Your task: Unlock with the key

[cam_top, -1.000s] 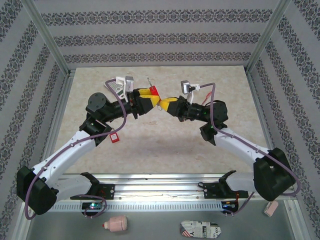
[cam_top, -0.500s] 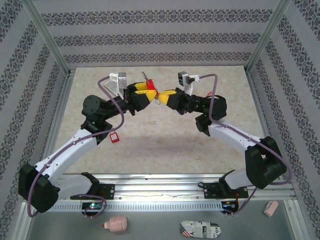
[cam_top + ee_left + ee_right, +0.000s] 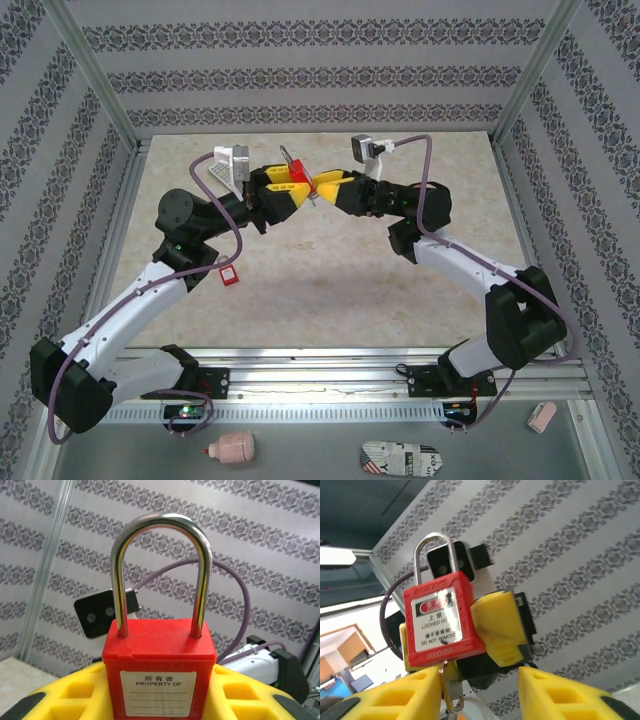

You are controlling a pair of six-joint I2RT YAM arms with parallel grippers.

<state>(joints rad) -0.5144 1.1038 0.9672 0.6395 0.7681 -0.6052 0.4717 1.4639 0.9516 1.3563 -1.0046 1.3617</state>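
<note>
L end effector: my left end effector was clenched on the red padlock, held up off the bench toward the rear-middle. Its yellow left fingers pressed both flanks of the body.
Padlock: sat upright in the left wrist view, steel shackle pointing up, both legs seated in the red body. White "PROPERTY OF" label faced my left cam.
Other face: warning sticker w/ "DO NOT REMOVE" looked straight at my right cam.
Key: there it was! The key, tiny and silvery, stuck out of the padlock's underside w/ its key ring dangling below. In the lock, not on the bench.
R end effector: my right end effector was released, yellow right fingers spread well apart. The key hung down betw. them, just beside the one on the left of the right wrist view. Couldn't tell if it touched.
Line-up: from the top view both end effectors met nose to nose, padlock betw. them, above the bench.
Spare: a second red padlock lay on the bench by my left arm, well apart from the held one.
</note>
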